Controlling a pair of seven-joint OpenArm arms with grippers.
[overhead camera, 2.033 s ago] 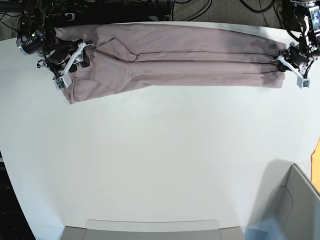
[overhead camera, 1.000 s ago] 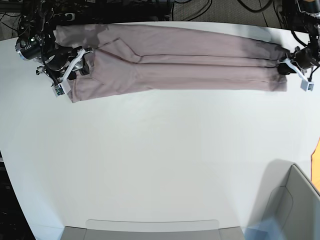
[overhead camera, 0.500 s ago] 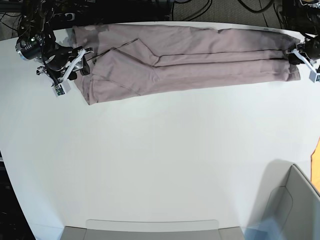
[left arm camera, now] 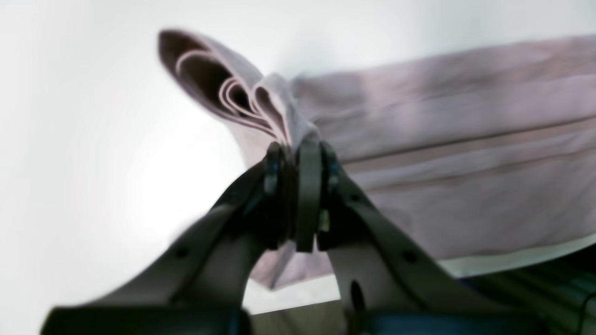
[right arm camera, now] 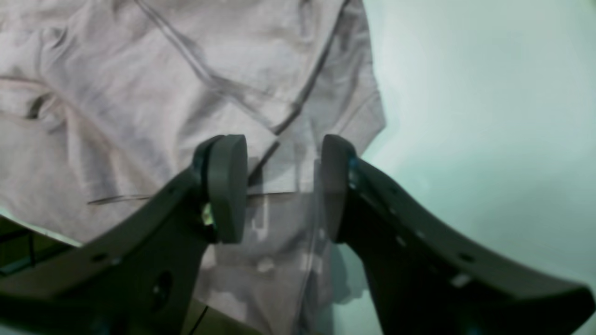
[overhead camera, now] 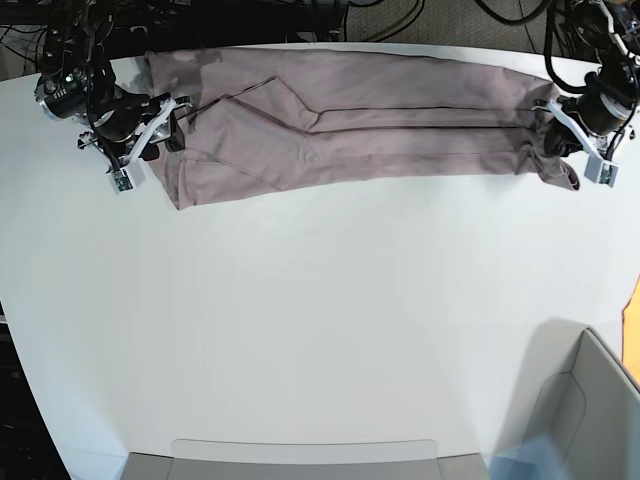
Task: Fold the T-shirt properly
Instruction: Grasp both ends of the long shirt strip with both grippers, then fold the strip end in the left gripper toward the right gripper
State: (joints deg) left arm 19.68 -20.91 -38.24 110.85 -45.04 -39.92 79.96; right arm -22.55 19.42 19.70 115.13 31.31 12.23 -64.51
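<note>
T-shirt (overhead camera: 370, 115): dusty pink, folded lengthwise into a long narrow band, lying along the far edge of the white surface (overhead camera: 320, 320), running pretty much side to side in the base view. Seams and fold lines run down its length.

T-shirt ends: the one by my left arm is bunched up and lifted a bit, and you can see several layers curling open in my left wrist view. The other end lies flat and a bit rumpled.

left pincer (left arm camera: 298, 153): clenched on the T-shirt, pinching the stacked layers right at that bunched end. Shows at the right of the base view (overhead camera: 572, 135).

right pincer (right arm camera: 283, 186): released, jaws spread wide apart with nothing between them, hanging just over the flat end of the cloth. In the base view it sits at the left (overhead camera: 150, 135), right beside the shirt's edge.

Off to the side: a grey bin (overhead camera: 575, 420) at the near right corner, well apart from the shirt.
</note>
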